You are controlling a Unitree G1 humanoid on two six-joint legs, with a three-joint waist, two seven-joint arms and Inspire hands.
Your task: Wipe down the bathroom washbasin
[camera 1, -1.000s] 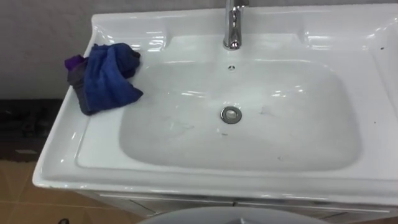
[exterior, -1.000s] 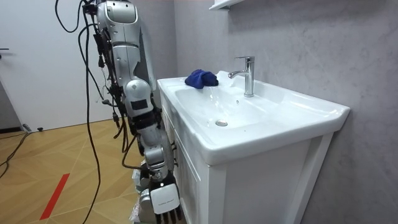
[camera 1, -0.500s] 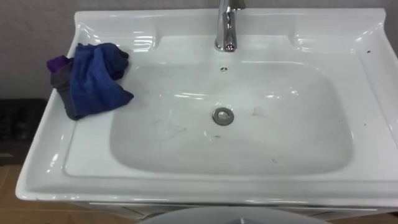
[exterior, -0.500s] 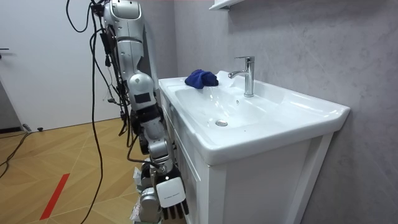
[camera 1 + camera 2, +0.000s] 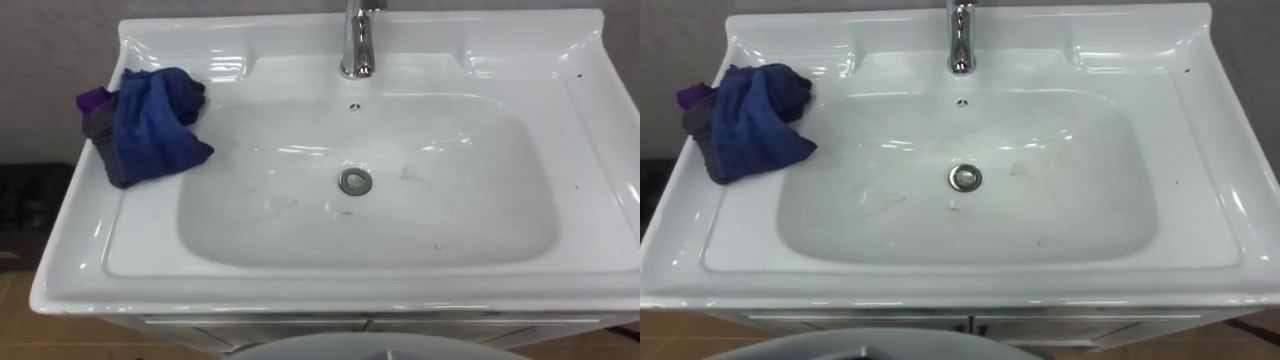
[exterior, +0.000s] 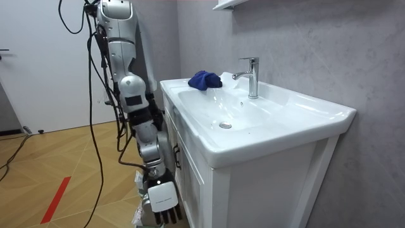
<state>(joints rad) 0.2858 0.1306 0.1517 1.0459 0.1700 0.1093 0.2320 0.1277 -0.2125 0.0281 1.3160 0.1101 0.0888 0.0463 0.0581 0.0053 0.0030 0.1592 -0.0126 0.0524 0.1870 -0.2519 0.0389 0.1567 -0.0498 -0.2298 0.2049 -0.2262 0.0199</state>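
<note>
the robot stood at the basin (image 5: 560,150), its one visible hand (image 6: 162,204) hanging low with fingers relaxed and empty, the blue cloth (image 5: 148,122) bunched on the rim's far left corner, faint marks near the drain (image 5: 355,181), fitting either before or after wiping.

Blue cloth (image 5: 147,125) lies crumpled on basin (image 5: 90,260) ledge.

Basin (image 5: 90,255): white glazed ceramic, glossy, with bright reflections along the rim and faint dark scuffs in the bowl. Tap (image 5: 356,40) and drain ring (image 5: 355,181): polished chrome metal, mirror-bright. Cloth (image 5: 150,125): blue fabric, soft, matt, nappy and crumpled. Wall (image 6: 304,38): grey, matt, mottled like plaster. Floor (image 6: 57,158): wood-look boards, low sheen. Cabinet (image 6: 266,190): white, smooth, satin finish.
</note>
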